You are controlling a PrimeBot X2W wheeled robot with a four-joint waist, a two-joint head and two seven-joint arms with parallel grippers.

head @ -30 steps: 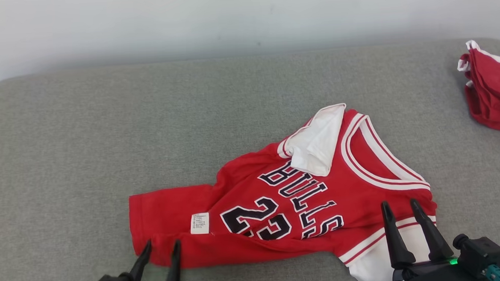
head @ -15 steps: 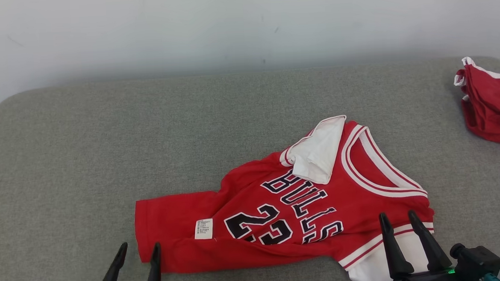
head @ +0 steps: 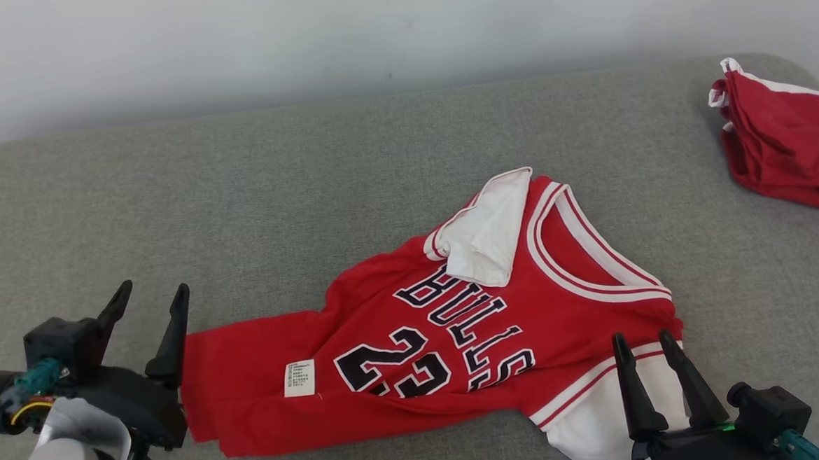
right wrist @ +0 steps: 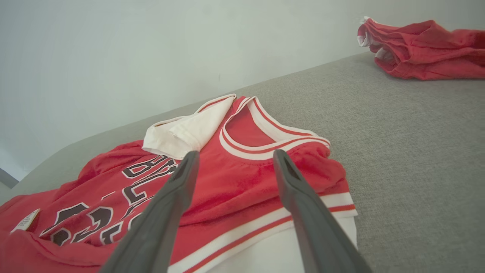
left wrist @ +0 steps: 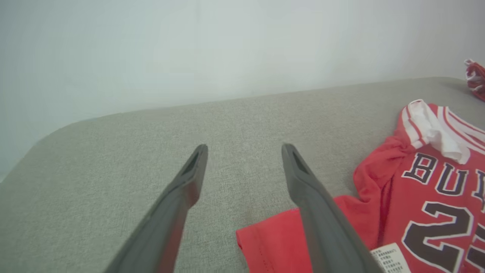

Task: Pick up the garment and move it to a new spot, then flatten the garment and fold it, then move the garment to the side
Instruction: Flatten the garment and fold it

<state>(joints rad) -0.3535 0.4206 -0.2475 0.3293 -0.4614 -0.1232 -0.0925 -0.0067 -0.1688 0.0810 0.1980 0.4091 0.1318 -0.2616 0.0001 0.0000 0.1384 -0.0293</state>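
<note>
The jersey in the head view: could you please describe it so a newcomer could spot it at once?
On the grey cushion along the pale wall, look near the front edge, right of centre. The jersey lies spread there, red with white trim. Unlike the bunched red garment at the far right, it bears black BULLS lettering.

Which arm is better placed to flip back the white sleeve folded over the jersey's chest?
Right. The right gripper hovers open above the jersey at its near shoulder, close to the folded white sleeve; the left gripper, also open, sits much farther off.
</note>
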